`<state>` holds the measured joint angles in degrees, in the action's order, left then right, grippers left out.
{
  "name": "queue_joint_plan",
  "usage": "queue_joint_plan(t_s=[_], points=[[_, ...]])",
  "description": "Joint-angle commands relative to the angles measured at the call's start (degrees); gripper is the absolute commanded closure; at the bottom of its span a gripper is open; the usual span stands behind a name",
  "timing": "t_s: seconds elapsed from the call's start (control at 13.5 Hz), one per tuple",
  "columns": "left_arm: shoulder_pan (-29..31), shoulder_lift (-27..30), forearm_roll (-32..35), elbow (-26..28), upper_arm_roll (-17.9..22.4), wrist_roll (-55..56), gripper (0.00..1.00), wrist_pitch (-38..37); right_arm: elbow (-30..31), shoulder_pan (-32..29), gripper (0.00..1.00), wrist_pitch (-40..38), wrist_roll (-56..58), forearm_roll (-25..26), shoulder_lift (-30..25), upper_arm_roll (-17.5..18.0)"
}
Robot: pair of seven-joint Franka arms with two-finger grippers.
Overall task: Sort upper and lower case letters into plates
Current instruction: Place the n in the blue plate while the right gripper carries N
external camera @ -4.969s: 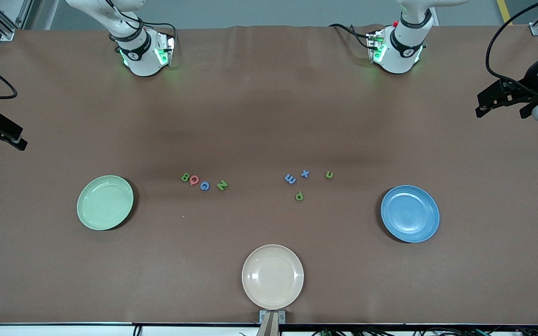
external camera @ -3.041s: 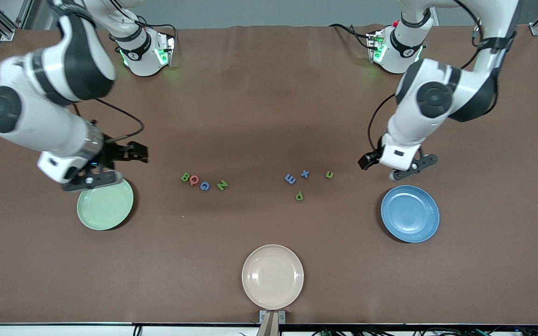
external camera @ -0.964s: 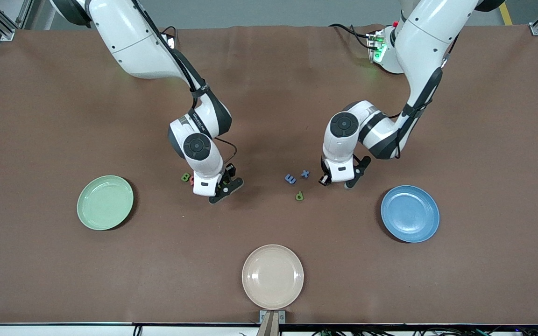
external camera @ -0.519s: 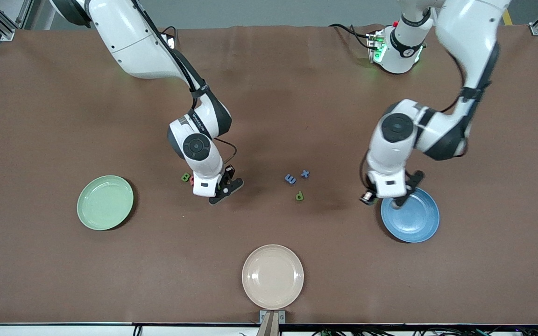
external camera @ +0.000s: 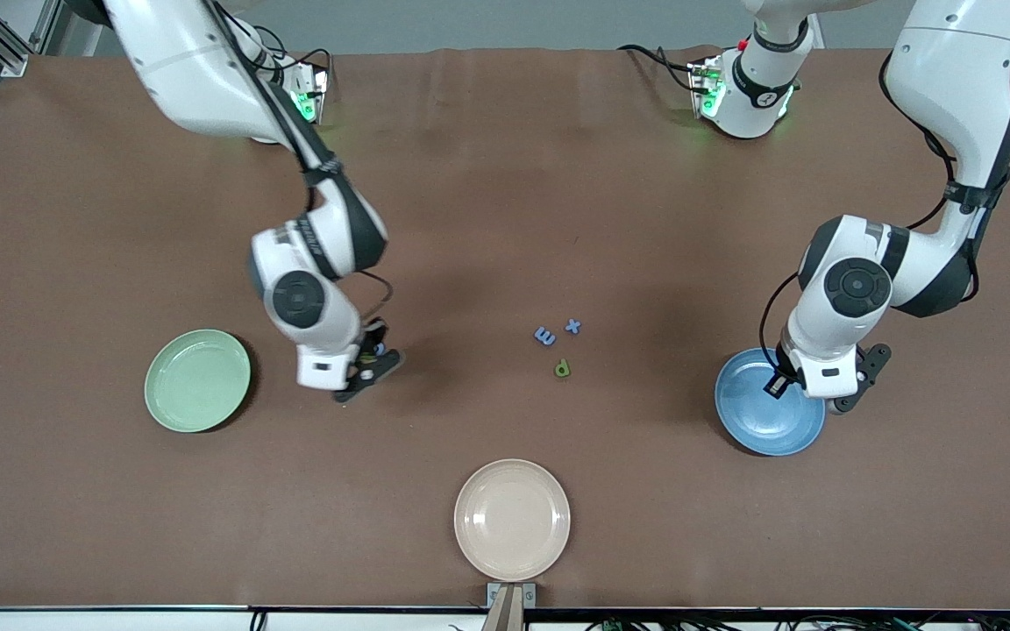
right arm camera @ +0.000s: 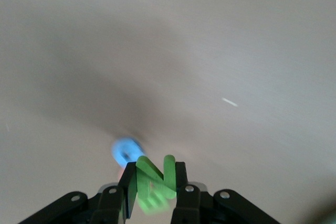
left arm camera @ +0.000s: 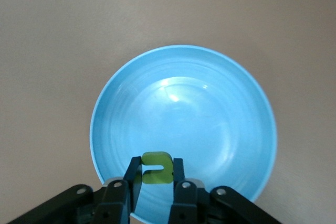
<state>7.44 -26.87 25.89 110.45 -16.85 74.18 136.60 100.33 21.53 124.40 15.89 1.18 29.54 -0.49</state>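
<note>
the left end effector [left arm camera: 156, 182] was seen pinching a small green lowercase n [left arm camera: 156, 167] between its fingers, hanging over the blue plate [external camera: 759, 421] at the left arm's end of the tabletop [external camera: 505, 175]. in the left wrist view the letter sat over the part of the plate's floor just inside the rim, not over its middle. a clean release would be judged to need the letter carried a little more toward the plate's centre and lowered close to the floor before the fingers are parted, so that the light piece is not bounced over the shallow rim.

the right end effector [right arm camera: 153, 190] was pinching a green capital N [right arm camera: 155, 178], held up over the spot where the capitals lay. a blue letter [right arm camera: 126, 151] showed on the tabletop just under it in the right wrist view; the other capitals were hidden under the arm in the front view. the carry toward the mint green plate would be judged best kept high enough to clear that plate's rim, with the grip kept firm.

three lowercase letters lay near the tabletop's middle: a blue m [external camera: 544, 336], a blue x [external camera: 572, 326] and a green p [external camera: 562, 368], the p nearest the front camera. a cream plate [external camera: 512, 520] sat nearest the front camera, empty and not part of the sorting.
</note>
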Motion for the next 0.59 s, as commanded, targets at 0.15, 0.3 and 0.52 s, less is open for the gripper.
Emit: queue_joint_plan(t_s=[0.15, 0.3, 0.52], points=[[-0.14, 0.84, 0.04, -0.32, -2.03, 3.06, 0.0, -2.63, 7.5, -15.52, 0.89, -1.28, 13.88, 0.41, -9.32, 1.19], [-0.32, 0.85, -0.4, -0.67, -7.47, 9.54, 0.0, -4.67, 11.28, -20.36, 0.89, 4.59, 18.1, 0.32, -9.68, 1.1], [-4.0, -0.29, -0.4, -1.02, -11.62, 19.92, 0.0, -4.67, 14.11, -25.73, 0.89, 11.82, 20.23, 0.41, -8.19, 1.1]])
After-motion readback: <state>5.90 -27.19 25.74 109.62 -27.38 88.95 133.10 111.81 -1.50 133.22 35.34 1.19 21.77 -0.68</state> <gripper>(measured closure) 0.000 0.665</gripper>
